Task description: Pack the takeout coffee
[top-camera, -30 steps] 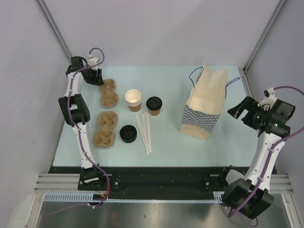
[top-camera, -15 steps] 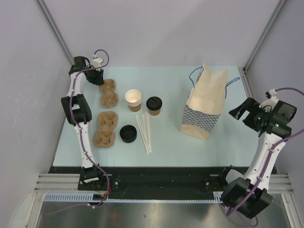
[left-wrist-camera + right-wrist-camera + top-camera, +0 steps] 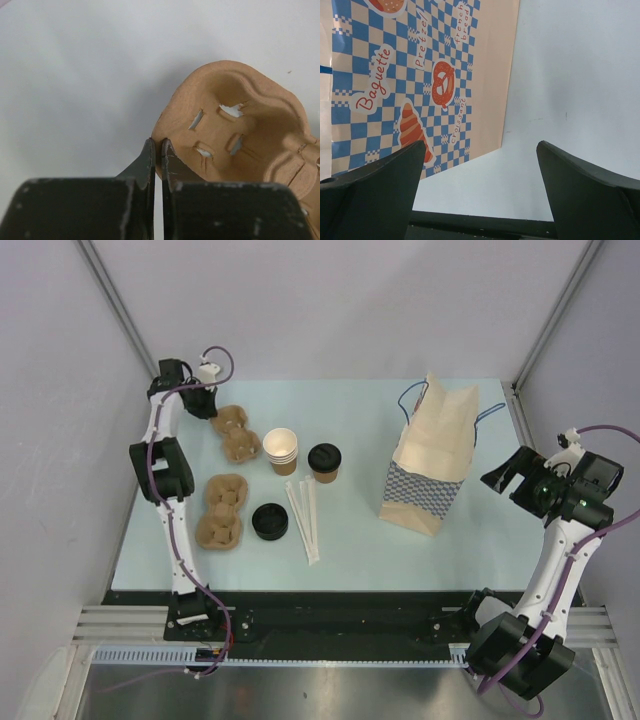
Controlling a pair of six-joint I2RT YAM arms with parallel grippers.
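The takeout coffee (image 3: 324, 462), a tan cup under a black lid, stands upright mid-table beside a stack of lidless cups (image 3: 282, 451). My left gripper (image 3: 205, 408) is at the far left corner, well away from the coffee. Its jaws are shut on the rim of a brown pulp cup carrier (image 3: 235, 130), pinching the edge at the gripper (image 3: 157, 150). The same carrier (image 3: 237, 435) lies slightly angled on the table. My right gripper (image 3: 508, 476) hangs open to the right of the paper bag (image 3: 432, 455). In the right wrist view that gripper (image 3: 481, 146) holds nothing, with the bag's checkered side (image 3: 410, 75) ahead.
A second pulp carrier (image 3: 222, 510) lies at the near left. A loose black lid (image 3: 269, 521) and white wrapped straws (image 3: 305, 520) lie in front of the cups. The bag stands upright with blue handles. Frame posts rise at the far corners.
My left gripper has closed onto the far carrier's rim, and the carrier has swung slightly to the right. The right arm has barely moved.
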